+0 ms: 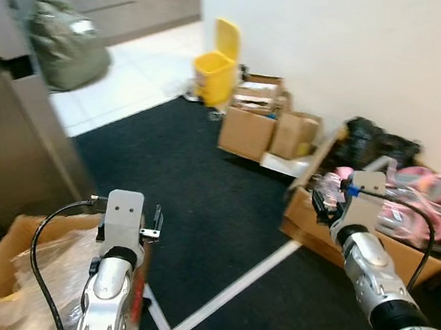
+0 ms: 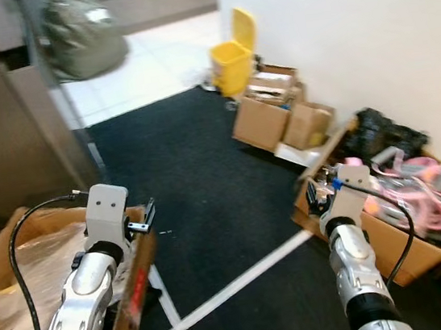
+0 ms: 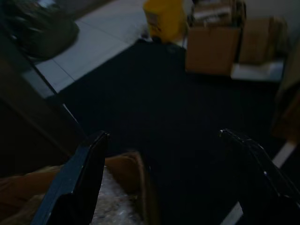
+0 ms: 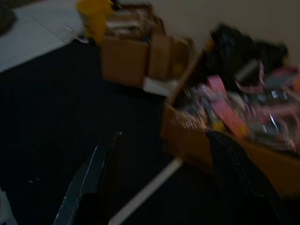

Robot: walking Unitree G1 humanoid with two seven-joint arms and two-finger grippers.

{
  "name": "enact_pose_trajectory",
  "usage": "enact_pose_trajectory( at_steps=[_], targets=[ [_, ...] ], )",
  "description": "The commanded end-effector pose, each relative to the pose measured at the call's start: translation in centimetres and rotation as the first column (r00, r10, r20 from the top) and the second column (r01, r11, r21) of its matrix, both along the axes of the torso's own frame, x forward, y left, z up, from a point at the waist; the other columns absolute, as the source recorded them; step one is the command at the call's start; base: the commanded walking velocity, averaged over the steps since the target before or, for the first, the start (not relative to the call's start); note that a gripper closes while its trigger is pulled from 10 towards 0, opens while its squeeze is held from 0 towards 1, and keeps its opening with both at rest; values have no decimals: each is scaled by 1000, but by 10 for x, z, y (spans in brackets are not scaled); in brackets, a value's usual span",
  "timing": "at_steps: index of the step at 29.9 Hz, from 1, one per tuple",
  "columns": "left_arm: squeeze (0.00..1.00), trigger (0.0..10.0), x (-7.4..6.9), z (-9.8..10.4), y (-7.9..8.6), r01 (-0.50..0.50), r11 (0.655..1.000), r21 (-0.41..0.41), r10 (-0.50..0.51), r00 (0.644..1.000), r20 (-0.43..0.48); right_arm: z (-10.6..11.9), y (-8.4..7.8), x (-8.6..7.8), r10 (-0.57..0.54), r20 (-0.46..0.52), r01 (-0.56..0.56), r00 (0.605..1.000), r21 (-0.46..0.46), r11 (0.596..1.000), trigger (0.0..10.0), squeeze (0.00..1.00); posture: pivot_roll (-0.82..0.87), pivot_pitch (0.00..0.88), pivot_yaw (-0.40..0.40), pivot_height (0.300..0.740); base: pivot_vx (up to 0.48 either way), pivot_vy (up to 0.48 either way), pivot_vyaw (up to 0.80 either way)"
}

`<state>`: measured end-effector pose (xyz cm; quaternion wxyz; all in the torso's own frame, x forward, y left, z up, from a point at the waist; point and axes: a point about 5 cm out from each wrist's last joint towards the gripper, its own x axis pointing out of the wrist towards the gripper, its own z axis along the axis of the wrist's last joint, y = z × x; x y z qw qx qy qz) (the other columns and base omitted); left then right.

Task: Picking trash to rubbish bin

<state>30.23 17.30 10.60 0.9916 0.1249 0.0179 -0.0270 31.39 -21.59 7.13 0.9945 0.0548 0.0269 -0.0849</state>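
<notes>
Yellow rubbish bin (image 1: 217, 74) lid-up beside cardboard boxes (image 1: 269, 130) against wall.

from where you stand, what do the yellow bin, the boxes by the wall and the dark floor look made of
Yellow bin: likely moulded plastic, smooth and evenly coloured, with a thin raised lid. Boxes by the wall: corrugated cardboard by their matt brown faces and folded flaps. Dark floor: probably carpet, matt black without glare, unlike the glossy pale tiles beyond.

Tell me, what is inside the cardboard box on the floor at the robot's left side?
The cardboard box holds crumpled clear plastic wrap. The left arm covers part of it, so what lies under the plastic cannot be seen.
</notes>
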Motion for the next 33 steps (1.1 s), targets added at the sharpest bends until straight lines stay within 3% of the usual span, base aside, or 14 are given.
enact_pose_trajectory(
  at_steps=[1, 10, 14, 17, 30, 33],
  targets=[
    [0, 10000, 0, -4, -2, -2, 1000, 10, 2, 1000, -27, -7, -1, -4, -13, -32, 13, 999, 0, 1000, 10000, 0, 50, 144, -15, 740, 0, 0, -800],
    [0, 10000, 5, -3, -4, 23, 1000, 16, -23, 999, -36, -12, 1, -9, -52, -43, 53, 998, 10, 999, 10000, 0, 51, 136, 27, 740, 0, 0, -800],
    [0, 10000, 10, -4, 4, -76, 993, -92, 72, 996, -45, -12, 1, -11, -66, -46, 67, 997, 19, 998, 10000, 0, 44, 139, 31, 740, 0, 0, -800],
    [0, 10000, 10, -5, 6, -102, 987, -123, 96, 994, -54, -13, 1, -12, -64, -48, 65, 997, 18, 998, 10000, 0, 44, 139, 31, 740, 0, 0, -800],
    [0, 10000, 2, -13, 0, -82, 984, -160, 66, 993, -100, -11, 2, -10, -45, -58, 45, 997, 0, 999, 10000, 0, 47, 145, 4, 740, 0, 0, -800],
    [0, 10000, 1, -13, 0, -78, 988, -131, 66, 994, -92, -10, 0, -10, -44, -61, 44, 997, -6, 999, 10000, 0, 49, 146, 3, 740, 0, 0, -800]
  ],
)
